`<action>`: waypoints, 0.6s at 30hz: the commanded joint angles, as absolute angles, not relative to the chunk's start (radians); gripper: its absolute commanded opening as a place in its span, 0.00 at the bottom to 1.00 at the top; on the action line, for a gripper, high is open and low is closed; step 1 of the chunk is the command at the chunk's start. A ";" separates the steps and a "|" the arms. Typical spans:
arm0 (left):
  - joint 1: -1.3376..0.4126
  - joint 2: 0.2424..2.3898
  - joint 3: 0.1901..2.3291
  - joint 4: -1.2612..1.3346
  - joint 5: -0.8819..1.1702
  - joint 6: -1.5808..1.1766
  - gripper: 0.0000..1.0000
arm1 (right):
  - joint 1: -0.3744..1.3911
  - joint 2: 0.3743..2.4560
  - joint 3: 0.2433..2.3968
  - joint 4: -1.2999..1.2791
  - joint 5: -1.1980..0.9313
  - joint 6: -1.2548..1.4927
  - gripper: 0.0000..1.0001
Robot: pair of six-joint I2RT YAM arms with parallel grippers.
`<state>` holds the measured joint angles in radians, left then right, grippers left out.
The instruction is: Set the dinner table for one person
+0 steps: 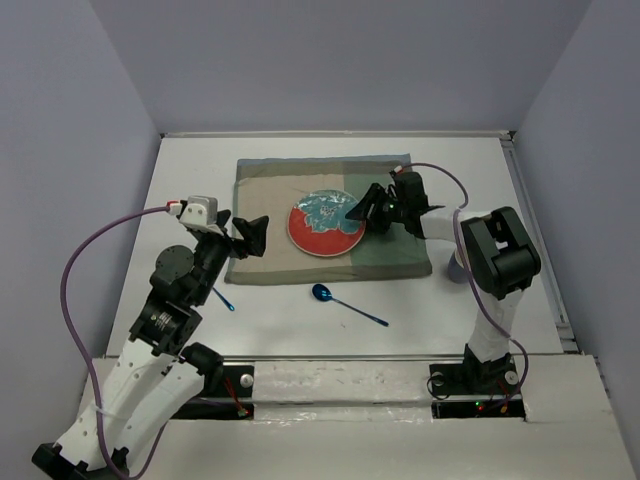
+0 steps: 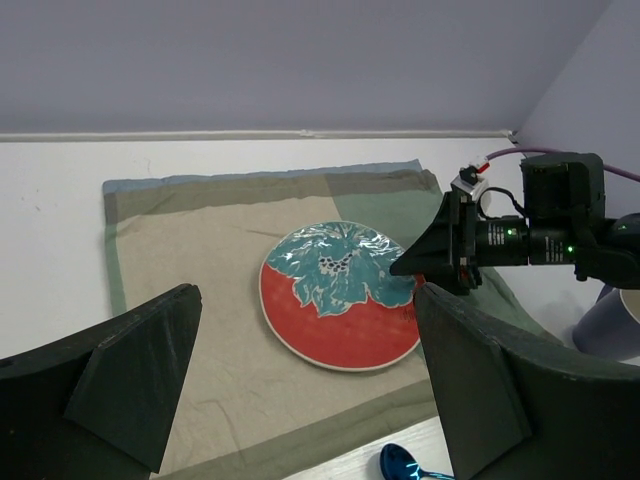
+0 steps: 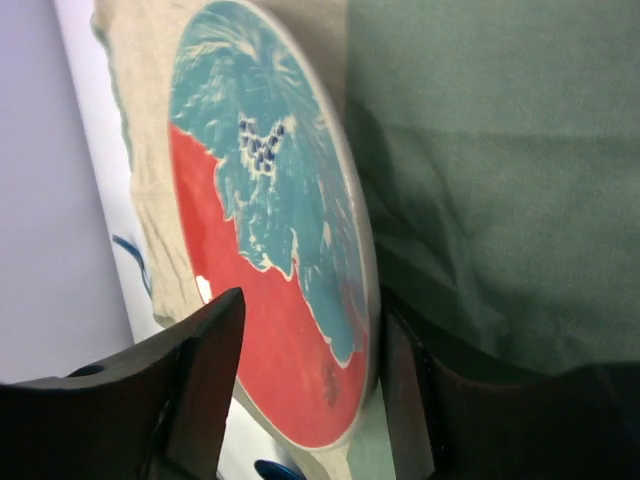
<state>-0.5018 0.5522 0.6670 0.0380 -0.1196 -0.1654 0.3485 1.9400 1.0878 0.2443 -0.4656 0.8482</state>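
A round plate [image 1: 322, 228], red with a teal leaf pattern, lies on a tan-and-green cloth placemat [image 1: 270, 190] in the middle of the white dinner table [image 1: 190, 180]. My right gripper [image 1: 362, 210] is open at the plate's right rim. In the right wrist view its jaws straddle the rim [image 3: 312, 310], one finger over the plate [image 3: 270, 250], the other against the edge on the green cloth. My left gripper [image 1: 255, 237] is open and empty above the placemat's left edge, facing the plate [image 2: 340, 300]. A shiny blue spoon [image 1: 345, 303] lies on the table in front of the placemat.
A second thin blue utensil [image 1: 224, 299] lies on the table by the left arm, partly hidden. A pale lavender cup [image 2: 605, 325] stands right of the placemat behind the right arm. Lavender walls enclose the table on three sides.
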 commanded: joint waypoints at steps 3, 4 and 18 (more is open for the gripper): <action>-0.499 0.535 0.669 0.063 -0.103 -0.156 0.99 | 0.357 1.891 1.169 0.134 -0.407 0.744 0.79; -0.497 0.525 0.669 0.061 -0.103 -0.156 0.99 | 0.357 1.881 1.166 0.099 -0.387 0.732 0.85; -0.499 0.436 0.675 0.061 -0.069 -0.173 0.99 | 0.357 1.361 0.942 -0.115 0.036 0.539 0.73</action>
<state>-0.5018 0.4603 0.6670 0.0322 -0.1047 -0.1726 0.3489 1.5604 0.9741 0.0021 -0.1825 0.6689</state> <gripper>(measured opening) 0.989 0.775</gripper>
